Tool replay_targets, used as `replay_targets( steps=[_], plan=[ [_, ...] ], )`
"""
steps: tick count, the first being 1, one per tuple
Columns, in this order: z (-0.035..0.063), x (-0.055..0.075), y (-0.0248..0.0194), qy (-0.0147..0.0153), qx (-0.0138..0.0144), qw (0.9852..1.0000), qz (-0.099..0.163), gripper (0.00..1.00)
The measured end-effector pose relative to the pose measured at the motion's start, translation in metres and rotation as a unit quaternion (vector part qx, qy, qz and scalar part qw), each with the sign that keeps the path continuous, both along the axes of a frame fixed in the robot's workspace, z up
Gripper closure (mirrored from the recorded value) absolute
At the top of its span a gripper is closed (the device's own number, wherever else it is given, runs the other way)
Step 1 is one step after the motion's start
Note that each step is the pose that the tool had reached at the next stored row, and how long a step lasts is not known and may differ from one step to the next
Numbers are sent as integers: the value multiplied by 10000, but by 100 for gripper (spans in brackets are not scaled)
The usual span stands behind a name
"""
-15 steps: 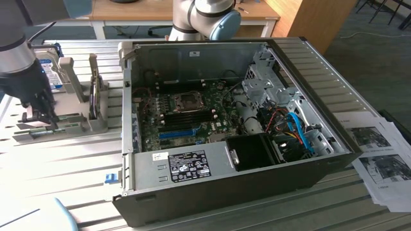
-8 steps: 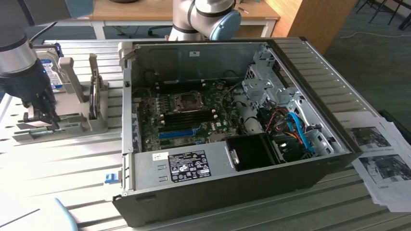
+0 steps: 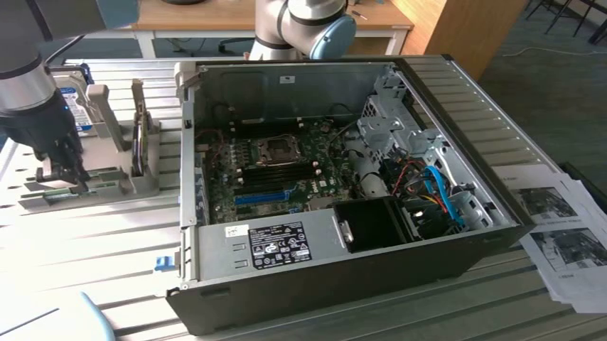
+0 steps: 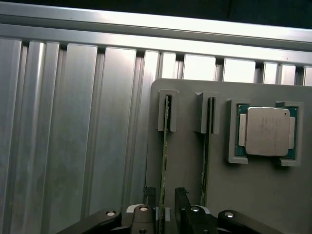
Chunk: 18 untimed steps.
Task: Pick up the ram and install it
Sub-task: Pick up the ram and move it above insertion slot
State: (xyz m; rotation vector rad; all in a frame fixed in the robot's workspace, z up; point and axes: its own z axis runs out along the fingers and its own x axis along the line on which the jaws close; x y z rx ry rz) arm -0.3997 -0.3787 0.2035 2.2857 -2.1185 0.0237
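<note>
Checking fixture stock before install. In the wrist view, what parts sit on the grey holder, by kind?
ram sticks: 2
CPU: 1
Total: 3

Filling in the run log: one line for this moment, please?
gripper open | straddling ram | ram seated upright in gray holder | not lifted

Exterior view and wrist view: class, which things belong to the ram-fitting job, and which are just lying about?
Job: ram, open tool straddling it, motherboard in the open case.
Lying about: processor, hard drive, printed sheets.
</note>
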Motion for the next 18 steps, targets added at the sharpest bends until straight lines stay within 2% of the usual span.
replay_targets(
  steps=[10,13,18],
  plan=[
    [-9,1,0,-1,-2,10000,0,71],
    [-10,1,0,0,-37,10000,0,71],
    [-8,0,0,1,-44,10000,0,71]
  ],
)
